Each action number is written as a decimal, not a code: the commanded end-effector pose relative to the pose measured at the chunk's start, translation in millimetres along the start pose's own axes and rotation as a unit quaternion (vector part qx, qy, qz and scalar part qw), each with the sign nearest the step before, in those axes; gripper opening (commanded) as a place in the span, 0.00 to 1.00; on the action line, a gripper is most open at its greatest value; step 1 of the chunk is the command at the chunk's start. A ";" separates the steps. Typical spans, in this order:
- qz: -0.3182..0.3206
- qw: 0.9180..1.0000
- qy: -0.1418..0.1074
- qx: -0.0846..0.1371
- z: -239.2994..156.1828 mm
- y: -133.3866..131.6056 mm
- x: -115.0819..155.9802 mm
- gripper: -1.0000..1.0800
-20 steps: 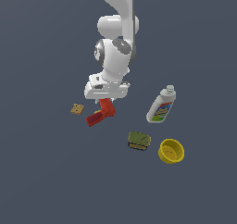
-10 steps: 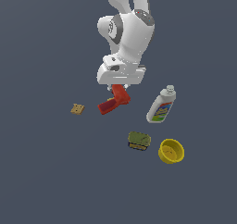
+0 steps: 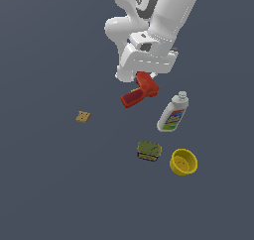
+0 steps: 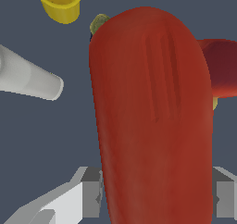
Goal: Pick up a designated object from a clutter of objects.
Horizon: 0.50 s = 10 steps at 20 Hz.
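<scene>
Risen since a second ago, the red drill toy (image 3: 141, 90) now hangs clear of the floor, clamped between the closed fingers of the gripper (image 3: 140, 78). Tan cracker (image 3: 83, 117) lies well apart toward the exterior view's left. White bottle (image 3: 173, 113), olive-green can (image 3: 149, 150) and yellow bowl (image 3: 183, 161) sit below, none touching the drill.

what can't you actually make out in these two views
- Gripper fingertips: exterior view, hidden behind the hand housing and the drill; wrist view, visible on both sides of the drill.
- Can: wrist view, only a sliver shows past the drill.
- Bottle label: text too small in the exterior view; wrist view shows only its white end.
- Cracker: absent from the wrist view.
</scene>
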State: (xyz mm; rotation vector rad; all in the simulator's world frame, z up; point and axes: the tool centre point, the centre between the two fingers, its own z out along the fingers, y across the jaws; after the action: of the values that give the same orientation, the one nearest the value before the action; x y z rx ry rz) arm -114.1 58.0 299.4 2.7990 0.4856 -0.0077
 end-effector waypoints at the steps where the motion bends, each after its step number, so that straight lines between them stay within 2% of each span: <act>1: 0.000 1.000 0.002 0.000 -25.6 -9.8 2.2 0.00; 10: 0.001 1.000 0.002 0.000 -89.1 -35.9 9.6 0.00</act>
State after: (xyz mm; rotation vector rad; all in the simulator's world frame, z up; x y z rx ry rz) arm -120.8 113.0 364.4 2.7986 0.4848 -0.0063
